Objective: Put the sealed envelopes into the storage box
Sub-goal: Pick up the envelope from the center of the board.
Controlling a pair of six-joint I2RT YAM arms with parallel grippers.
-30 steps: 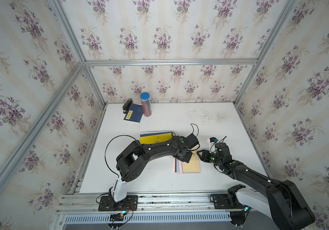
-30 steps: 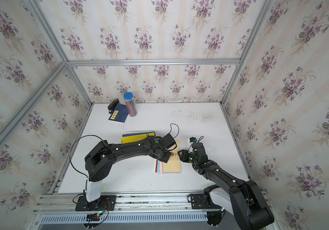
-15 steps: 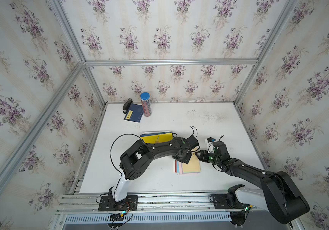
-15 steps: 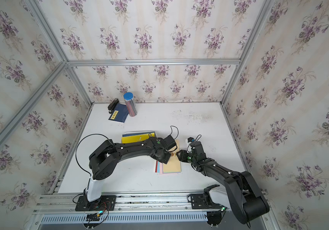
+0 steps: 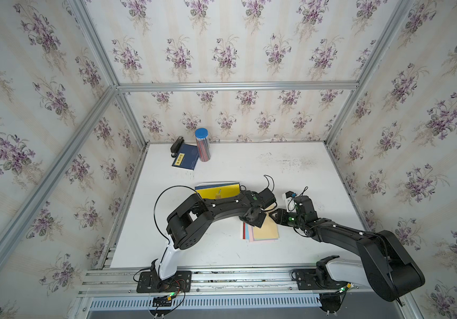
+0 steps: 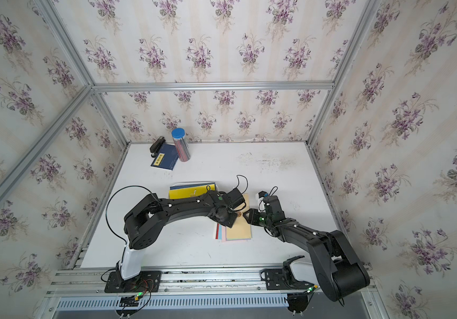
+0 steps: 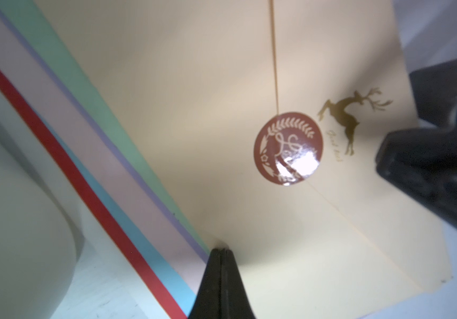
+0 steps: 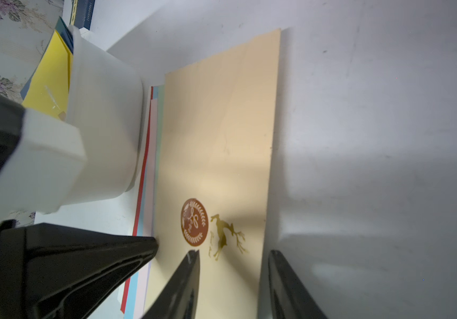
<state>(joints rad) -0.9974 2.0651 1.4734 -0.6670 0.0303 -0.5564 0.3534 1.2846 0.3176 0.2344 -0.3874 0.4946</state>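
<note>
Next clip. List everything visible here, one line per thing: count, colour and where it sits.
stack of envelopes: at least five, tan on top with green, pink, blue and red edges showing, flat on the table, near middle.
box: one, white, beside the stack, toward the far left.
envelopes in the box: at least two, yellow over blue.
booklet: one, navy with a yellow label, far left corner.
pencil tube: one, clear with a blue lid, upright beside the booklet.
stapler: one, black, behind the booklet.
table: one, white.
left gripper: black, fingers shut, tip at one edge of the stack's top.
right gripper: black, fingers open, astride the opposite edge.
</note>
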